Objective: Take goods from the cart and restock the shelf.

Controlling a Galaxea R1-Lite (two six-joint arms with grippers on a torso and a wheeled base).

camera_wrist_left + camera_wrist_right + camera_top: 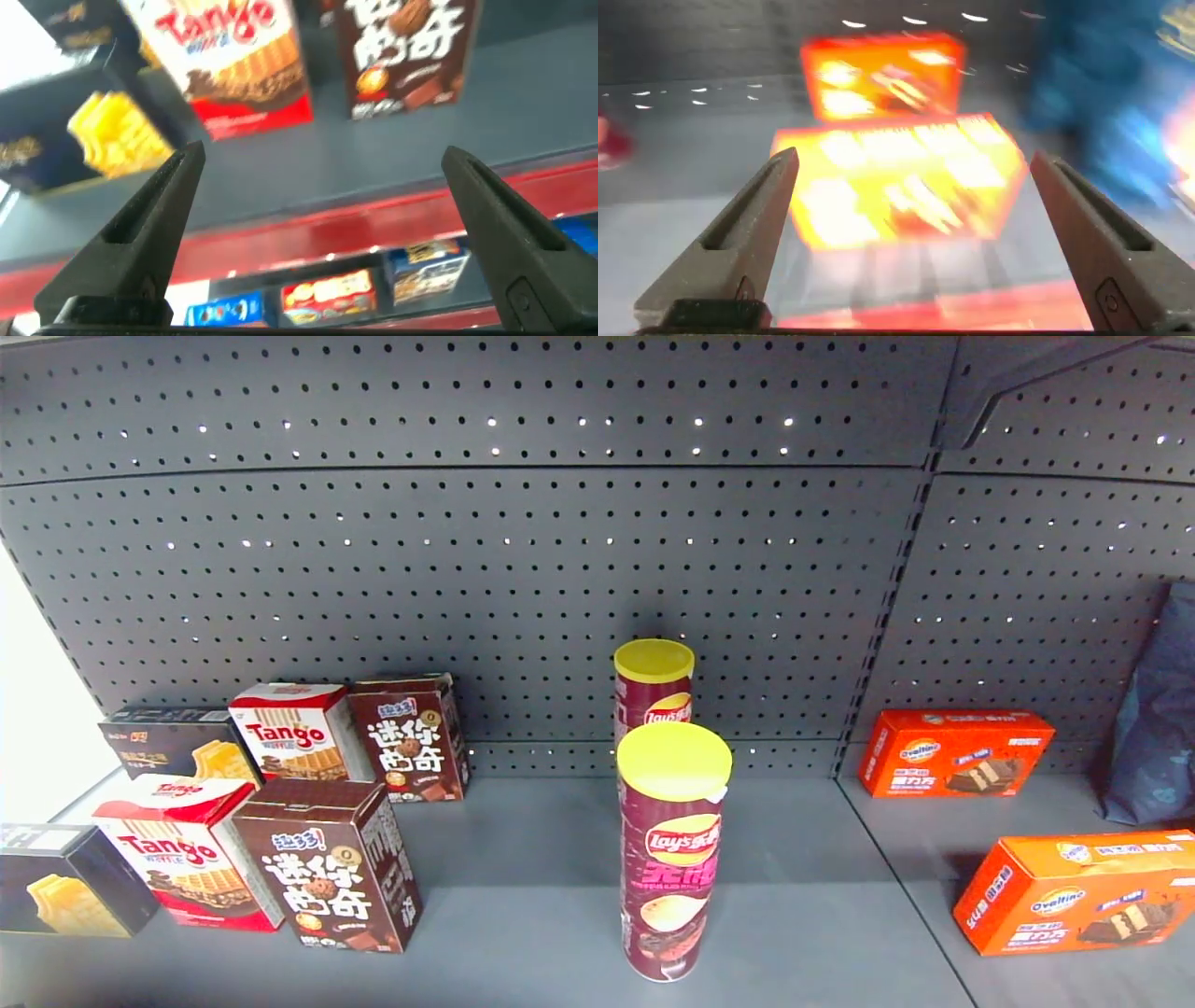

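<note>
Pegboard (523,569): dark grey, full of holes, standing as the back wall behind everything.
Shelf (541,859): a flat grey board; all the goods here stand or lie on it.
Red strip (374,233): runs along the shelf's front edge in the left wrist view, with blurred small packs (327,297) on a lower level beneath it.
Blue bag (1153,719): at the far right, leaning against the pegboard.
Front orange box (1074,891): lying on the right part of the shelf, near the front.
Rear orange box (952,751): behind it, against the pegboard, well apart from the cans.
Front can (670,859): upright in the middle, maroon with a yellow lid.
Rear can (652,695): upright just behind the front can, same colours.
Front brown box (327,863): upright on the left, just beside the front Tango box (187,863).
Rear brown box (411,737): by the pegboard, next to the rear Tango box (297,733).
Black boxes: one at the left front (61,887), one behind it (177,747), both outermost in their rows.
Left gripper (322,157): before the shelf edge, facing the left-hand boxes; its fingers (140,233) are spread wide, gripping nothing.
Right gripper (913,161): facing the orange boxes and blue bag; its fingers (738,233) are also spread wide, gripping nothing.
</note>
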